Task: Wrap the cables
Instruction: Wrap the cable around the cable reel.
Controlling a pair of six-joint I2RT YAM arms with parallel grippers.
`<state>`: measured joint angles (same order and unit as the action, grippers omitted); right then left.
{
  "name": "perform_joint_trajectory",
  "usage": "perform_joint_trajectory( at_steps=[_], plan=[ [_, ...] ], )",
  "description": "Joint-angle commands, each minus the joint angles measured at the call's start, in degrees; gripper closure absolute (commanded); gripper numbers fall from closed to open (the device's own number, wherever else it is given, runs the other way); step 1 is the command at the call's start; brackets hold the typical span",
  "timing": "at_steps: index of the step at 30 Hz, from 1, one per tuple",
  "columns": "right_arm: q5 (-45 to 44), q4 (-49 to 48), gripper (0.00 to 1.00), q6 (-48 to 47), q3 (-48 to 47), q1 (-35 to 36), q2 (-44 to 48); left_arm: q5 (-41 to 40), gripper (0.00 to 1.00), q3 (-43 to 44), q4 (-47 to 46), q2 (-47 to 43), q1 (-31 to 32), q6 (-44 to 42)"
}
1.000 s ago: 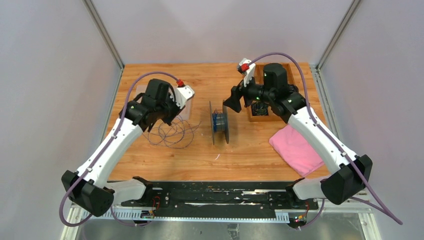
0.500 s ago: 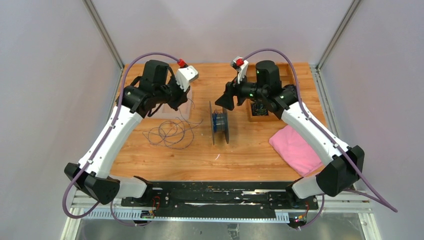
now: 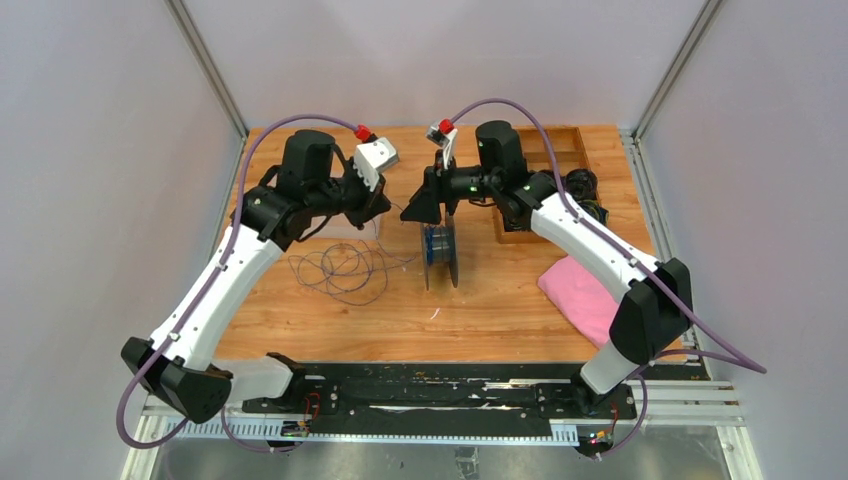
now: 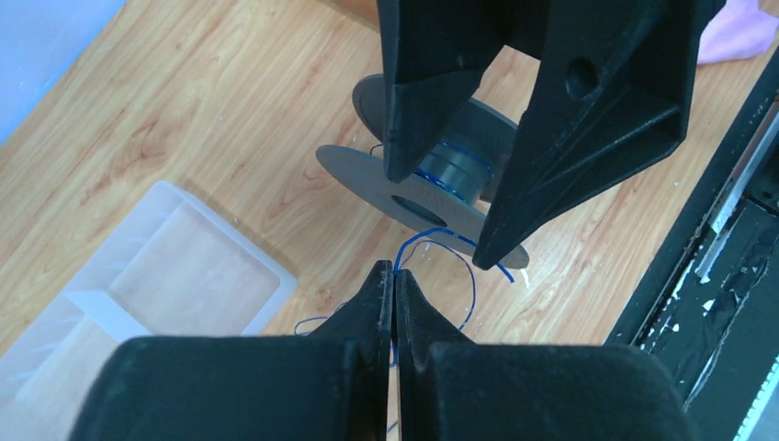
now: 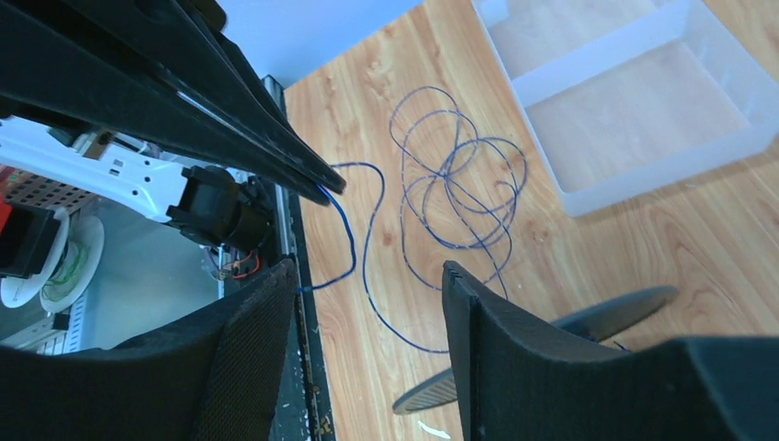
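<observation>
Left claw (image 4: pixel 393 274) pinched tight on the cable (image 3: pixel 345 270) end. Right claw (image 5: pixel 367 274) gapes, facing it. Slack loops lie at 9 o'clock of the spool (image 3: pixel 438 245). Wire's thin, limp, light and tangle-prone. I'd regrip beside the pinch.

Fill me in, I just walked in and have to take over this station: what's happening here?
The left gripper is shut on the thin blue cable, holding a stretch of it up just above the spool in the middle of the table. The right gripper hovers open right opposite it, holding nothing. Most of the cable lies in loose loops on the wood left of the spool, which carries a few blue turns.
</observation>
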<state>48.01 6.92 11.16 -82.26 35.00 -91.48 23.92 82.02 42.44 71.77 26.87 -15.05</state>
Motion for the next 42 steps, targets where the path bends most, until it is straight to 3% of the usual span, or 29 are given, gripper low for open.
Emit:
perform_joint_trajectory(
  at_steps=[1, 13, 15, 19, 21, 23, 27, 32, 37, 42],
  plan=[
    [3.5, -3.1, 0.42, 2.0, -3.3, 1.3, -0.9, 1.9, 1.0, -2.2, -4.5, -3.2, 0.5, 1.1],
    [5.8, -0.4, 0.61, -0.9, -5.4, 3.5, -2.8, 2.7, 1.0, -4.9, -6.8, -5.6, 0.8, 2.2],
    [5.4, 0.2, 0.68, -1.9, -5.4, 3.8, -2.6, 2.8, 1.0, -5.0, -6.8, -5.8, 0.8, 2.1],
    [4.6, 0.9, 0.93, -3.2, -5.4, 3.8, -1.9, 2.3, 1.0, -6.1, -7.2, -6.3, 0.8, 1.7],
    [3.2, 1.8, 0.99, -4.6, -5.2, 3.7, -0.7, 1.9, 0.99, -6.8, -7.4, -6.7, 0.8, 1.3],
    [2.3, 2.4, 0.99, -5.9, -4.6, 3.5, 0.7, 2.2, 0.92, -7.2, -7.4, -7.2, 0.8, 0.8],
    [2.6, 3.8, 0.99, -7.4, -4.4, 2.8, 2.9, 3.9, 0.6, -9.0, -8.0, -9.0, 0.8, -0.9],
    [3.9, 5.1, 1.0, -8.1, -4.4, 1.6, 5.7, 3.7, 0.32, -14.0, -12.3, -12.0, 0.0, -2.5],
    [5.3, 5.8, 0.99, -8.6, -3.7, 0.8, 7.8, 6.1, 0.21, -16.8, -17.2, -11.4, -2.8, -1.6],
    [5.8, 5.7, 1.0, -8.6, -2.8, -0.1, 9.6, 10.3, 0.19, -19.9, -23.4, -9.9, -3.7, 2.3]
  ],
)
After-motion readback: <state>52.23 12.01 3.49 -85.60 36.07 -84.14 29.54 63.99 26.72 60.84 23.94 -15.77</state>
